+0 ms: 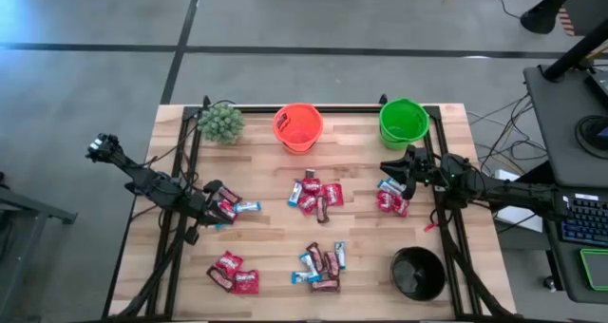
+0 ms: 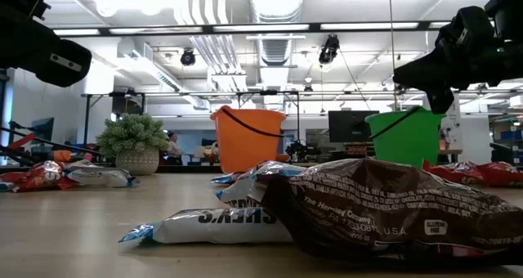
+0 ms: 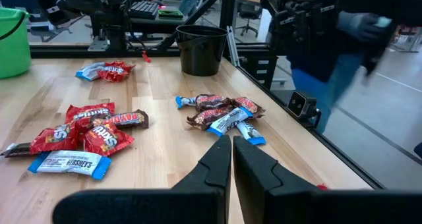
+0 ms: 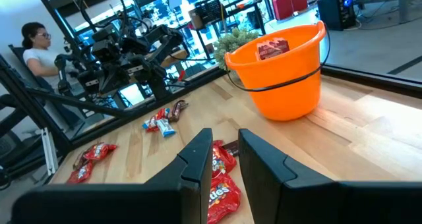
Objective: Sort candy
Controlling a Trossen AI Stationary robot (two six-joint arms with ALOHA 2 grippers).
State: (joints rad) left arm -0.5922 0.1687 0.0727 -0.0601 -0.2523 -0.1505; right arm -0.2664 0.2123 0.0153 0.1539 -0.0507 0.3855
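The candy lies in several small heaps on the wooden table: red packets, blue-and-white bars and brown bars at the middle (image 1: 313, 195), toward the near edge (image 1: 320, 266), at the near left (image 1: 233, 273), and one heap by each arm. My left gripper (image 1: 218, 198) hangs shut and empty over the left heap (image 1: 236, 207); its shut fingers show in the left wrist view (image 3: 232, 151). My right gripper (image 1: 389, 167) hangs open, with a narrow gap (image 4: 224, 151) and nothing in it, above the right heap (image 1: 391, 199). A brown bar (image 4: 271, 48) lies in the orange bucket (image 4: 283, 72).
Along the far edge stand a small green plant (image 1: 220, 122), the orange bucket (image 1: 298, 126) and a green bucket (image 1: 404, 122). A black bucket (image 1: 419, 273) stands at the near right corner. A person (image 4: 36, 49) sits beyond the table's left side; another (image 3: 343, 53) passes by.
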